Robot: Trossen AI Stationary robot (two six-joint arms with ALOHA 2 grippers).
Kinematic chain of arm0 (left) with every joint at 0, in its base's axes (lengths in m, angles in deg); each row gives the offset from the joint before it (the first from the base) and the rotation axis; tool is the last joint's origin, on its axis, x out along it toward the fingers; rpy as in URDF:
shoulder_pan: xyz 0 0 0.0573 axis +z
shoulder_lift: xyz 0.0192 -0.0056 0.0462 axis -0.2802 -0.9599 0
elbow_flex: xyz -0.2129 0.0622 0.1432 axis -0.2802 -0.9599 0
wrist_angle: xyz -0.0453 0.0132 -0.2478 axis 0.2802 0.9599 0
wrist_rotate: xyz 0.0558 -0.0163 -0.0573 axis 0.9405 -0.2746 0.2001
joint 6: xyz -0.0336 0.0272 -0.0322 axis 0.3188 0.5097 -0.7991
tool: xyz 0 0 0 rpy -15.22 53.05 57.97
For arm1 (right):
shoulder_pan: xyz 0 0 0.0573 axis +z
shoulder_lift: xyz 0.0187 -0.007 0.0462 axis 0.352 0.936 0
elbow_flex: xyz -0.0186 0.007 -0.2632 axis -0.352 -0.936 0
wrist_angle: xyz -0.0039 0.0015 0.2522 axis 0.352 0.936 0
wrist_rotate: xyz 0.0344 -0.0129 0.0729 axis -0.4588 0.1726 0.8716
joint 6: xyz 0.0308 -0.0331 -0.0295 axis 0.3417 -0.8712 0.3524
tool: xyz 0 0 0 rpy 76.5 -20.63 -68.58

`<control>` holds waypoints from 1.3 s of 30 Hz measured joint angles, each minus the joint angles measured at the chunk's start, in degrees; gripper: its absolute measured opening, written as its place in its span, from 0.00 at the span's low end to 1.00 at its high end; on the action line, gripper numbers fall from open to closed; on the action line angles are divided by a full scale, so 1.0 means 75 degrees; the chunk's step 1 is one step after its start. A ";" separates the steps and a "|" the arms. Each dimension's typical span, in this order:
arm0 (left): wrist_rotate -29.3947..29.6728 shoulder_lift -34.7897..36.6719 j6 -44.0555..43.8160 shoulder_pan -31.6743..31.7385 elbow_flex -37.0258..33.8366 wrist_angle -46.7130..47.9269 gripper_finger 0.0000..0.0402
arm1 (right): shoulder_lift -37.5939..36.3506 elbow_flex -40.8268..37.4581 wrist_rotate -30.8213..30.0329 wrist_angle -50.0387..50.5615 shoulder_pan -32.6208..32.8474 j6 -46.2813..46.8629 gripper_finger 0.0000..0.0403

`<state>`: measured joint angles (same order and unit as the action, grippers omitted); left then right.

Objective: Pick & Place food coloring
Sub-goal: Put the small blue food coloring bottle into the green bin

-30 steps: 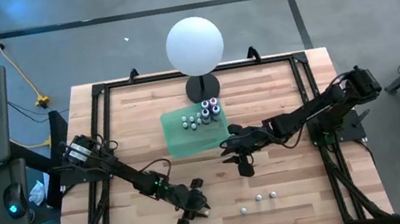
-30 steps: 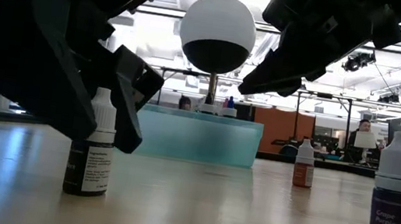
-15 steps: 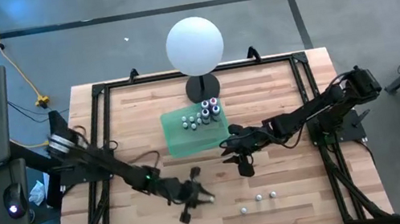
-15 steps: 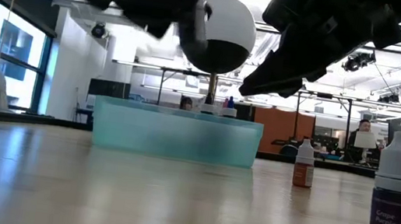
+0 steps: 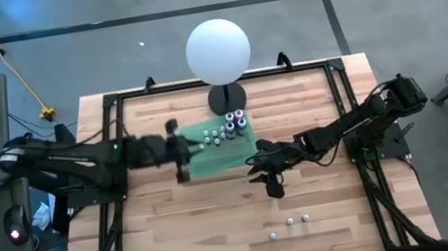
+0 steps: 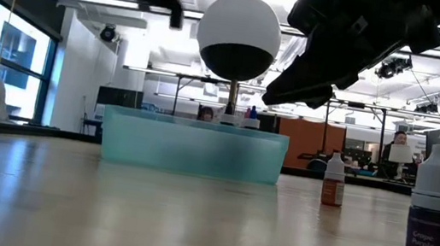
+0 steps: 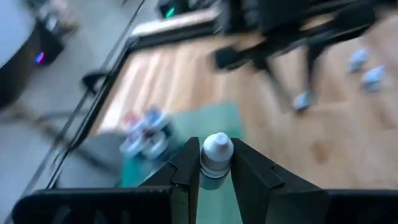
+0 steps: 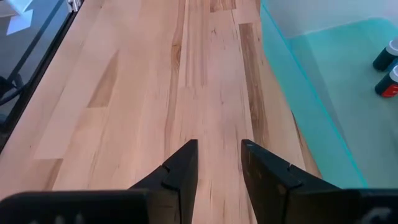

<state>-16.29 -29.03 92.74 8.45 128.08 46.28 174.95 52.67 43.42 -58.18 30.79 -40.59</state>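
Loose bottles (image 5: 289, 222): three stand on the near table (image 5: 162, 245), right of centre.
Right gripper (image 8: 216, 163): fingers apart, holding nothing, waiting just right of the tray (image 5: 203, 164).
Left gripper (image 7: 215, 167): clamped on a bottle (image 7: 216, 155) below its white cap, at the tray's left edge.
Far end: more bottles (image 5: 228, 128) stand in the tray.
Handling: likely light, stiff and smooth (pinch the body).

The left gripper (image 5: 179, 150) sits left of centre in the high view, fingers clamped. The right gripper (image 5: 267, 176) hangs just right of centre, fingers parted.
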 joint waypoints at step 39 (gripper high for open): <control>-0.1695 -0.2305 -0.1169 0.2948 -0.2779 -0.3745 0.19 | 0.0000 -0.0003 0.0000 0.0020 0.0000 -0.0144 0.28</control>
<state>-29.00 -46.32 83.97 30.56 107.24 18.19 174.95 52.65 43.42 -58.03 30.79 -41.67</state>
